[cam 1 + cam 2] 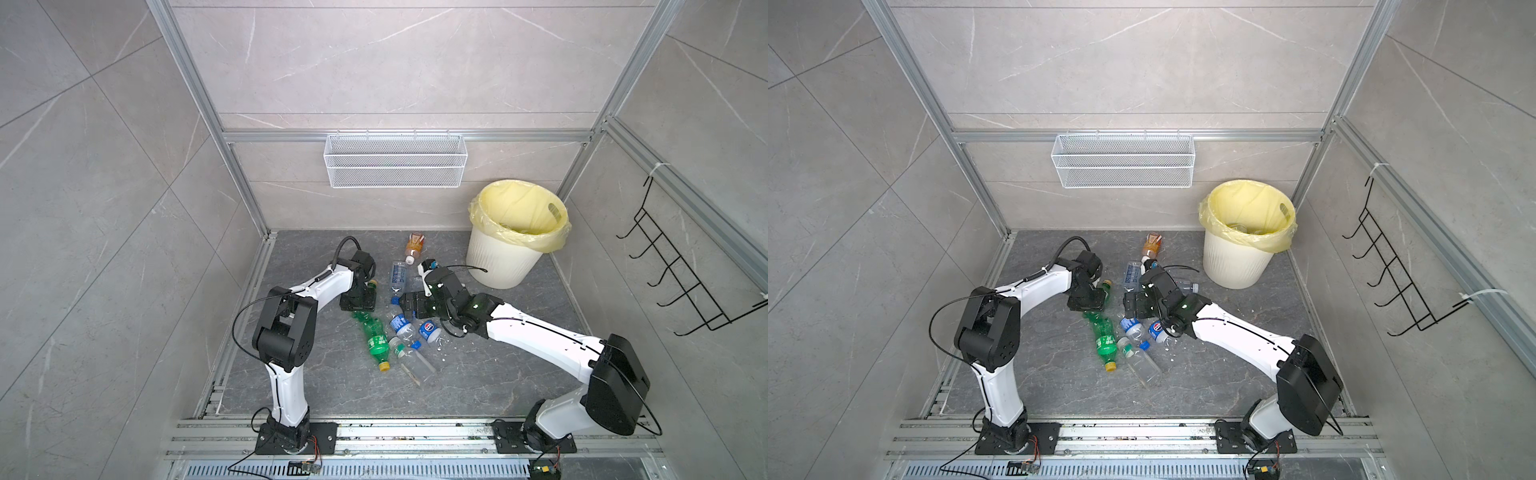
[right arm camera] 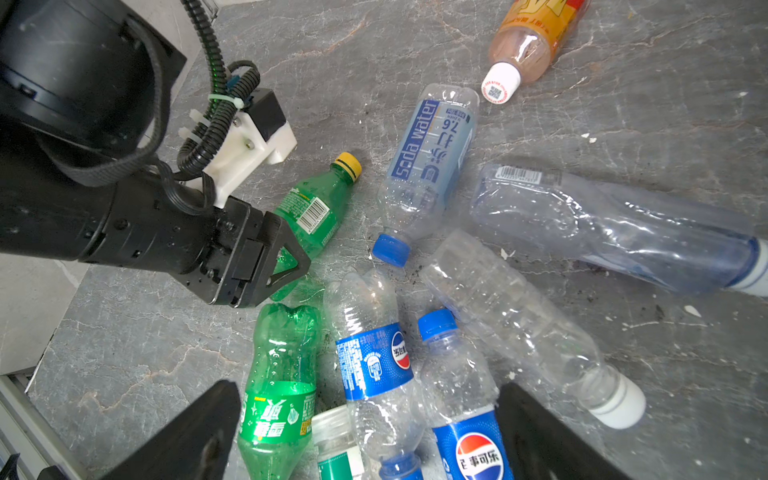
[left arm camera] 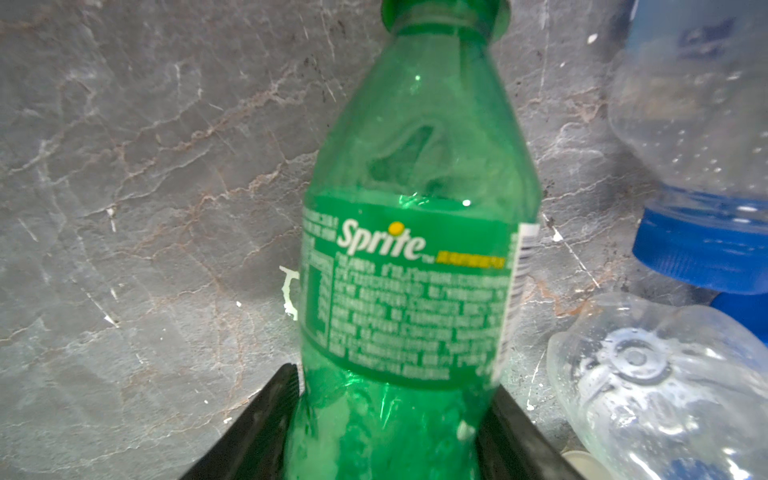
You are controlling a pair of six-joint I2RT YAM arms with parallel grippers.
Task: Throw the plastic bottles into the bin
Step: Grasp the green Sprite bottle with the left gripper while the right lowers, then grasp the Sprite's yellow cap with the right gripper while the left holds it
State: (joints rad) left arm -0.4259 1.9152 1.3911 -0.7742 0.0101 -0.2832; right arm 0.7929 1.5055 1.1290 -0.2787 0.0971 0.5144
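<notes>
Several plastic bottles lie in a pile on the grey floor. My left gripper is shut on the base of a small green Sprite bottle with a yellow cap; both fingers press its sides. A second green bottle lies just in front of it. My right gripper hangs open over two blue-labelled Pepsi bottles, touching nothing. A soda water bottle, an orange-labelled bottle and clear bottles lie around. The bin stands at the back right.
A white wire mesh basket hangs on the back wall. A black wire rack sticks out from the right wall. Aluminium rails run along the front, and frame posts edge the floor.
</notes>
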